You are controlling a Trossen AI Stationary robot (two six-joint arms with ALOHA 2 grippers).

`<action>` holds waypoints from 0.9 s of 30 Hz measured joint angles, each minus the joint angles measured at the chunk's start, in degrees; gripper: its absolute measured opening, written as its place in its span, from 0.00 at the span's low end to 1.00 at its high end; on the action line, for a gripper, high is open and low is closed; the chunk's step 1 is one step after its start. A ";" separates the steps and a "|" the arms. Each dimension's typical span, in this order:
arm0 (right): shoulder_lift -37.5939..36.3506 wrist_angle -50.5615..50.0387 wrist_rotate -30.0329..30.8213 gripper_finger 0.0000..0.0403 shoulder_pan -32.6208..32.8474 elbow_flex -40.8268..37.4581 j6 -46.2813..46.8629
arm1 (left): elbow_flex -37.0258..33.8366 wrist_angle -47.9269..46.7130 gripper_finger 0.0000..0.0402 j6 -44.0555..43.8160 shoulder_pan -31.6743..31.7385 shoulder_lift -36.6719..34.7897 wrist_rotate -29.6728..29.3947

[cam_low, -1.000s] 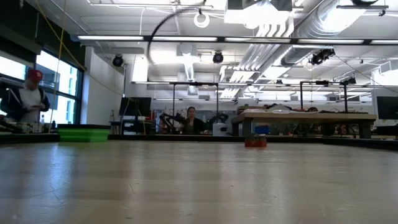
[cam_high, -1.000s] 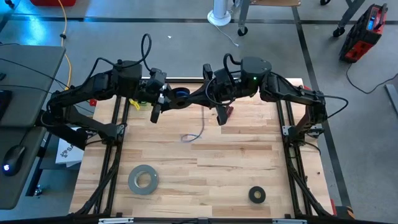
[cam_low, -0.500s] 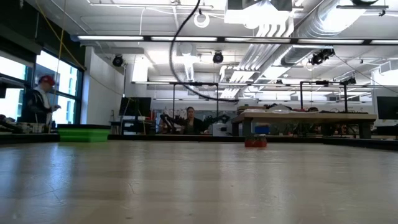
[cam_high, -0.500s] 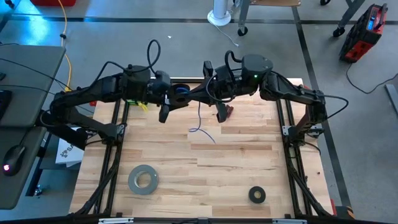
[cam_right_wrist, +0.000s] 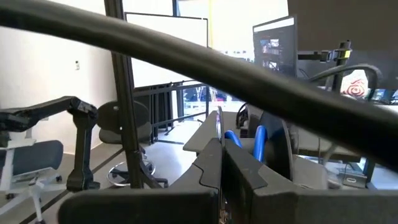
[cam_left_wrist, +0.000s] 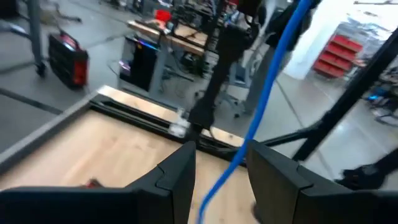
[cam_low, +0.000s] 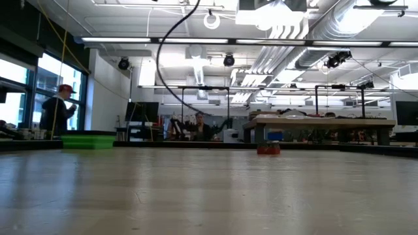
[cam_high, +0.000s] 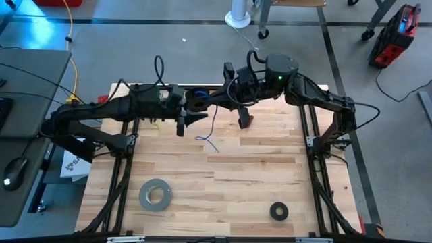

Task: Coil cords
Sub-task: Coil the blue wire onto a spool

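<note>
Seeing both arms up over the far edge of the worktop [cam_high: 223, 169]. Left pincer [cam_high: 187, 120] jaws spread, the blue cable [cam_left_wrist: 267, 93] running loose through the gap between its fingers [cam_left_wrist: 177, 177], a tail dangling just beyond its tips. Right pincer [cam_high: 242, 122] pressed together, pinching the black spool of blue cord; blue coil loops sit just ahead of it.

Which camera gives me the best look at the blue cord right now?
The left wrist view: the blue cord runs between the left gripper fingers, apart. High view shows a thin strand and some of the coil; right wrist view blue loops; low view none.
</note>
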 joint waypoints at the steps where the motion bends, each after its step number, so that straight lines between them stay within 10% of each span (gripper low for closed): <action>1: -0.19 -0.10 0.01 0.00 -0.02 0.00 0.00 | -0.07 -0.23 0.34 1.44 0.00 -0.04 -0.08; 15: -0.74 -0.12 0.01 0.00 -0.02 0.00 -0.02 | -0.09 8.36 0.34 15.63 0.00 5.87 4.71; 27: -0.77 0.35 0.00 0.00 -0.02 0.00 -0.02 | -0.26 18.33 0.34 10.90 -0.81 9.61 4.19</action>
